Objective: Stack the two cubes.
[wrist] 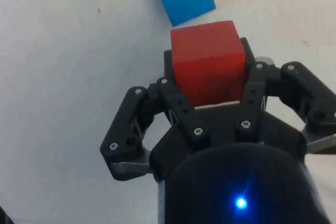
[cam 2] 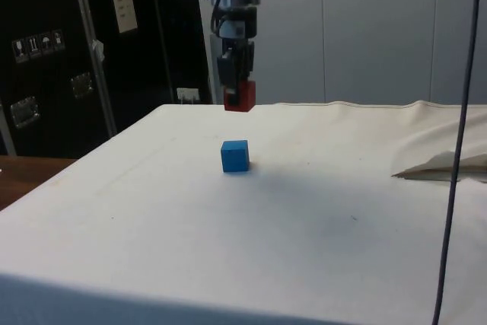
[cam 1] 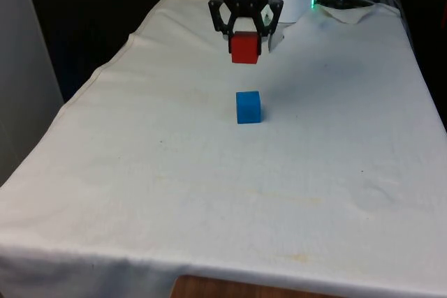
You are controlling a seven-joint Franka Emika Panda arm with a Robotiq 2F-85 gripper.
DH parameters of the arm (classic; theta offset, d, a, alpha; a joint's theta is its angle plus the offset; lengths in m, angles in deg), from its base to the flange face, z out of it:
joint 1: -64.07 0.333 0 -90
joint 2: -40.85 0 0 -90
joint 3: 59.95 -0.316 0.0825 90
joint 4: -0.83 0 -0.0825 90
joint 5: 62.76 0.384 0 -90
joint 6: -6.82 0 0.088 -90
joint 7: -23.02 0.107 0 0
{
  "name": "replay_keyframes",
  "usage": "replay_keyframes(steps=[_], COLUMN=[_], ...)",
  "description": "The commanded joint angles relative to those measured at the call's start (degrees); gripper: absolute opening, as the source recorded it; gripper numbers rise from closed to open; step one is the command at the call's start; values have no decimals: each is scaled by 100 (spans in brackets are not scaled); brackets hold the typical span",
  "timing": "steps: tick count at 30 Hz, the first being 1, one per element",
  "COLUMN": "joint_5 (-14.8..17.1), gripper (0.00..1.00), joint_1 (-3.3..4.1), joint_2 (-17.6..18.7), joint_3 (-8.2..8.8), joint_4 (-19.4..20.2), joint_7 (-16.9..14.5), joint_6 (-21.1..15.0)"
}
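jaws (cam 1: 245,41) gripping red cube (cam 1: 244,49) aloft | blue cube (cam 1: 248,107) on cloth | writing: none legible

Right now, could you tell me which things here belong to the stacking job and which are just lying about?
Job:
red cube, held above the table in the tool
blue cube, on the cloth

Lying about:
white cloth
rumpled cloth fold

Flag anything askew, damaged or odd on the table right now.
Nothing stands out. The gripper holds the red cube squarely, clear of the cloth. The blue cube sits flat and undamaged on the cloth, nearer the front camera.
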State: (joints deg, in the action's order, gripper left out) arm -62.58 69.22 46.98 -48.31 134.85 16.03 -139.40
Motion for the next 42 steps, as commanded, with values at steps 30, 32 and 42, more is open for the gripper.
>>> replay_keyframes(steps=[30, 32, 42], joint_5=[23, 23, 69], gripper=[1, 1, 1], joint_1=[17, 17, 11], joint_2=[785, 819, 1037], joint_3=[-120, -132, -235], joint_4=[-596, -613, -693], joint_7=[29, 34, 74], joint_6=[57, 57, 0])
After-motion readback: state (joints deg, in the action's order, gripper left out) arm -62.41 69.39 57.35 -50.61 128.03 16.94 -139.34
